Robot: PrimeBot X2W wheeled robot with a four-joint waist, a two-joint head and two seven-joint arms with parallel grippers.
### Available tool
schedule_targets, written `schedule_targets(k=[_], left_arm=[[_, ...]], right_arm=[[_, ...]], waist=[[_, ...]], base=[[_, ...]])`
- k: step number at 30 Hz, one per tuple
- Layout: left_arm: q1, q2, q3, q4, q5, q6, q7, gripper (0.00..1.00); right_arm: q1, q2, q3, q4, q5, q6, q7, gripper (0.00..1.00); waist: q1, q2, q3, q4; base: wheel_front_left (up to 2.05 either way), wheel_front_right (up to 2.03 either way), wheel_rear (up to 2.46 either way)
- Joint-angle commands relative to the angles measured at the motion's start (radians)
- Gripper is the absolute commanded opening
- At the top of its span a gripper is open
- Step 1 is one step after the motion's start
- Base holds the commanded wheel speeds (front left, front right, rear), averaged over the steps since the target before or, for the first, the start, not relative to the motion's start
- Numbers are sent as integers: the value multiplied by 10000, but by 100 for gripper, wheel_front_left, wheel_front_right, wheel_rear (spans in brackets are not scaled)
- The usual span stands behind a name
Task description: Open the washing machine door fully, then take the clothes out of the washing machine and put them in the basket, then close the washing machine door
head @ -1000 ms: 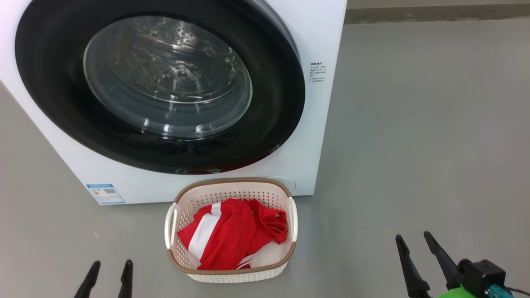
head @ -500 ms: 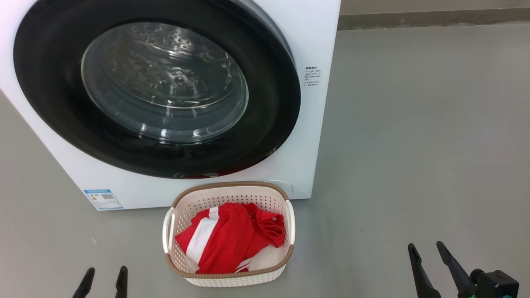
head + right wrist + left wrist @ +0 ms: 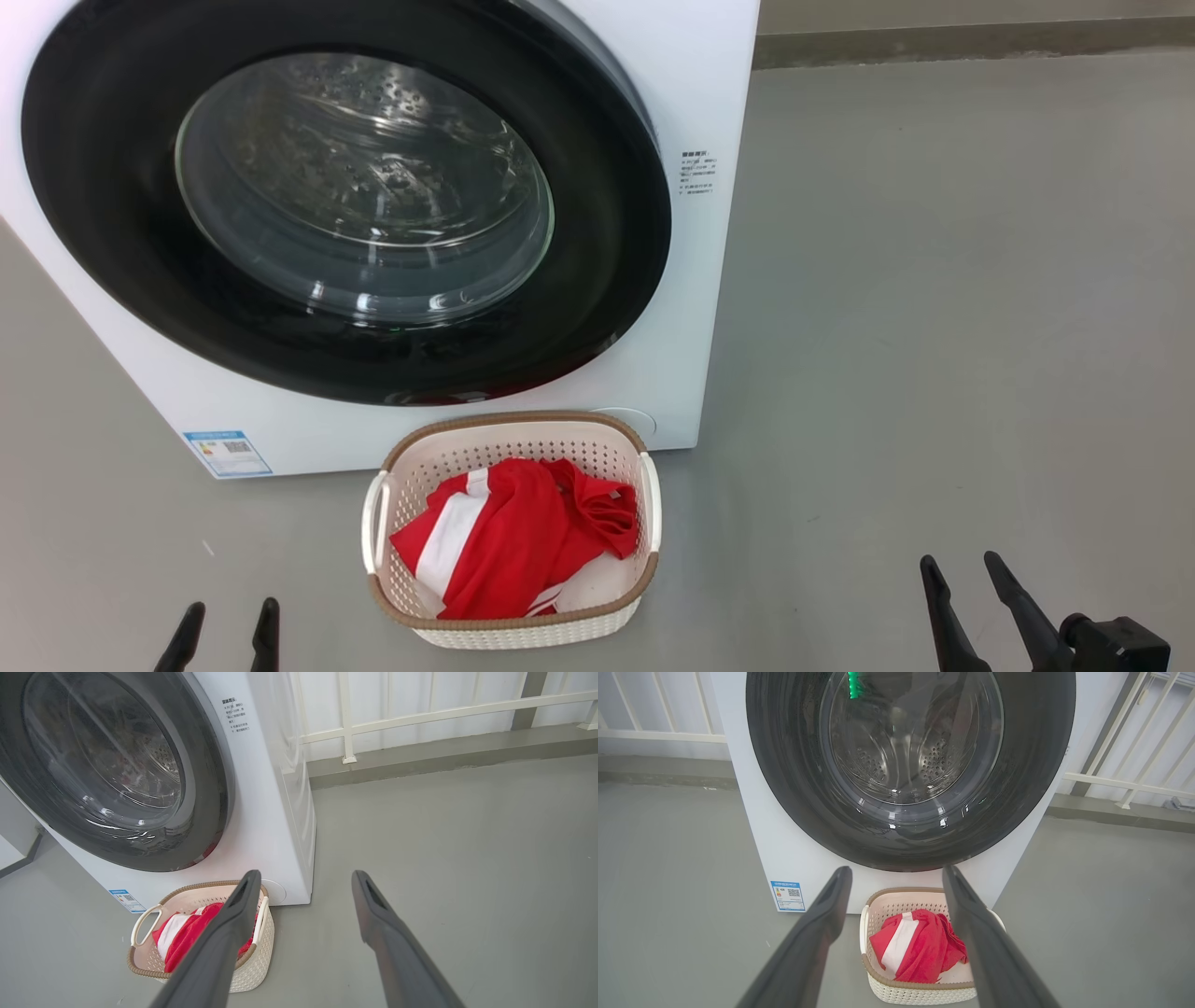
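Observation:
The white washing machine (image 3: 709,84) (image 3: 784,863) (image 3: 275,826) stands at upper left with its black-rimmed glass door (image 3: 364,187) (image 3: 910,751) (image 3: 121,770) shut against the front. On the floor before it sits the cream basket (image 3: 518,633) (image 3: 920,994) (image 3: 261,945) with the red and white clothes (image 3: 513,541) (image 3: 920,952) (image 3: 187,935) inside. My left gripper (image 3: 226,611) (image 3: 896,879) hangs open at lower left, apart from the basket. Open as well, my right gripper (image 3: 962,565) (image 3: 303,879) is at lower right over bare floor.
Grey floor (image 3: 934,327) spreads to the right of the machine. A white railing (image 3: 420,711) on a low kerb runs behind. A blue label (image 3: 227,451) is stuck on the machine's lower left front.
The head view has shifted a little, so machine and basket sit slightly further left and lower. Both grippers have sunk toward the bottom edge, still open.

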Motion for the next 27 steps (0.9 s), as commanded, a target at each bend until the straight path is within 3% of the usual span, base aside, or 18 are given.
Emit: schedule_targets(k=[1, 10, 11, 18, 23, 27], left_arm=[[-253, 108, 432, -266, 76, -56, -90, 100], [-250, 12, 617, -164, 96, -56, -90, 100], [-1, -125, 217, 29, 3, 0, 0, 0], [12, -509, 59, 609, -108, 13, 94, 0], [-98, -552, 90, 602, -702, 10, 274, 0], [-178, -581, 104, 611, -1098, 7, 386, 0]], right_arm=[[-182, -118, 192, -241, -58, -11, -38, 100], [-263, -94, 227, -231, -66, -11, -38, 100], [-3, 35, 2, 0, 1, 0, 0, 0], [44, 211, 37, 591, 94, 0, 56, 0], [-63, 203, -4, 533, 700, -1, 227, 0], [-145, 198, -32, 512, 1100, -1, 341, 0]], waist=[[0, 0, 5, -1], [0, 0, 31, -54], [0, 0, 30, -54], [0, 0, 35, -60], [23, 0, 8, -52], [2, 0, 22, -47]], base=[[0, 0, 0], [0, 0, 0], [0, 0, 0], [0, 0, 0], [0, 0, 0], [0, 0, 0]])
